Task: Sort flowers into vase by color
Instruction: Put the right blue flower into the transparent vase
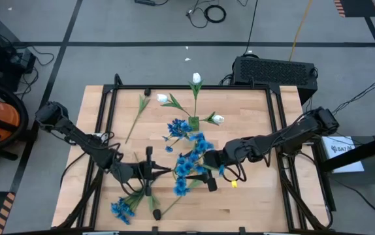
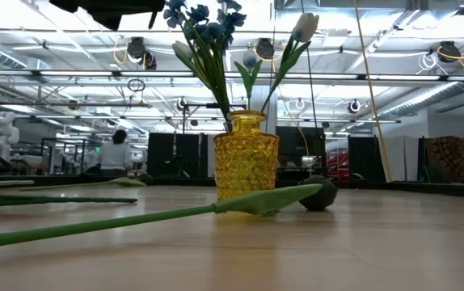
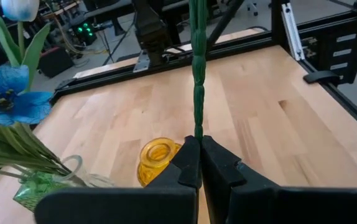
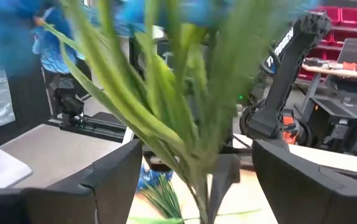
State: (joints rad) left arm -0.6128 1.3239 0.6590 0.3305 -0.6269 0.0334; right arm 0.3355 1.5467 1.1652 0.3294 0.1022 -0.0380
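Observation:
A yellow vase (image 2: 246,162) stands mid-table, ahead of my left gripper (image 3: 197,140), which is shut on a thin green stem (image 3: 198,74). In the high view my left gripper (image 1: 149,171) points toward the bushy blue flowers (image 1: 189,163). My right gripper (image 4: 197,180) is open and comes in from the table's right. Its two fingers stand on either side of a bunch of green stems (image 4: 166,124) with blue blooms above. A green glass vase (image 1: 193,122) behind holds white tulips (image 1: 196,79) and some blue flowers. My left gripper pinches the thin green stem (image 3: 197,129) between its two fingertips. The fingers come from the table's left, slanting a little down, and the stem stands up from their tips, across them. The stem is clear of the table. My right gripper has the bunch of stems between its open fingers; whether a finger touches them I cannot tell.
A loose blue cluster (image 1: 121,209) lies near the front left. A leafy green stem (image 2: 135,218) and a dark bud (image 2: 319,194) lie on the wood in front of the yellow vase. Another stem (image 1: 135,119) lies at the far left. A black frame (image 1: 194,87) rims the table.

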